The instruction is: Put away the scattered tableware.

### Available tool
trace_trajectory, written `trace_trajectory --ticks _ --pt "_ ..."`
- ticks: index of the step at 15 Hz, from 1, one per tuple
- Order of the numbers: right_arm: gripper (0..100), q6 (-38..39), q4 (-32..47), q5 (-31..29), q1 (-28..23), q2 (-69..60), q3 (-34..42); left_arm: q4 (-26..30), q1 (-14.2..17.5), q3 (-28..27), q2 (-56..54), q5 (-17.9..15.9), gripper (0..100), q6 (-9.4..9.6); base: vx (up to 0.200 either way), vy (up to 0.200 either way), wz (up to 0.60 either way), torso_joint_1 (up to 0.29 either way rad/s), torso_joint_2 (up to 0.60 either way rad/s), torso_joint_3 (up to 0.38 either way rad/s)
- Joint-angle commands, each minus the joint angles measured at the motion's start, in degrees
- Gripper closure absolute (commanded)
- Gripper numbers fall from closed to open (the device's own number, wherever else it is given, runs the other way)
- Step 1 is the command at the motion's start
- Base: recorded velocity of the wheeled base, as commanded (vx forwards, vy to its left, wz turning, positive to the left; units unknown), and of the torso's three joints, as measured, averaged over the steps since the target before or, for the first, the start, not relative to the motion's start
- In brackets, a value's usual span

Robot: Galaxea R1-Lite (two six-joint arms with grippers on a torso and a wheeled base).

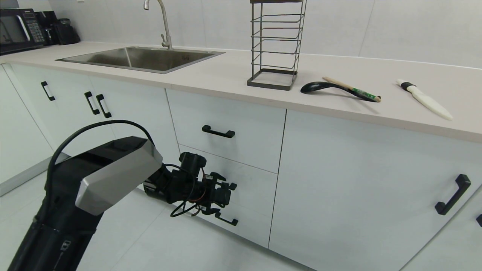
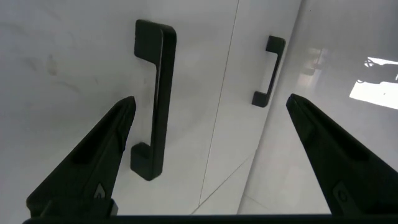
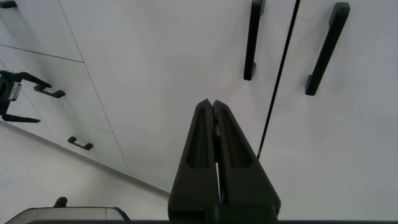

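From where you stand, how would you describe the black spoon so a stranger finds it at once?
On the counter, right of the wire rack, lies the black spoon beside wooden chopsticks. It alone is all black; the knife further right is mostly white.

Left arm (image 1: 113,173) is extended low and forward, wrist tilted down, with the left claw (image 2: 210,106) facing the middle drawer handle (image 2: 155,99). Its fingers (image 2: 93,168) are spread wide. The handle stands between them, nearer one finger, with no contact visible. Right claw (image 3: 216,155) is well apart from that handle, to the robot's right, its fingers pressed flat together.
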Motion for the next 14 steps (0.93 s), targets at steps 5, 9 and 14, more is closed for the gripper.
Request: trace_trajectory --ticks 5,9,14 --pt "100 0.02 0.02 0.01 -0.01 0.08 0.01 3.07 -0.24 -1.41 2.61 0.1 0 1.14 0.0 0.0 0.0 0.0 0.0 0.0" --pt "100 0.02 0.02 0.01 -0.01 0.08 0.01 5.35 -0.42 1.31 0.68 0.45 0 2.28 0.0 0.0 0.0 0.0 0.0 0.0" --pt "100 0.02 0.02 0.01 -0.01 0.08 0.01 5.09 -0.33 4.56 -1.79 0.63 0 2.45 0.0 0.0 0.0 0.0 0.0 0.0"
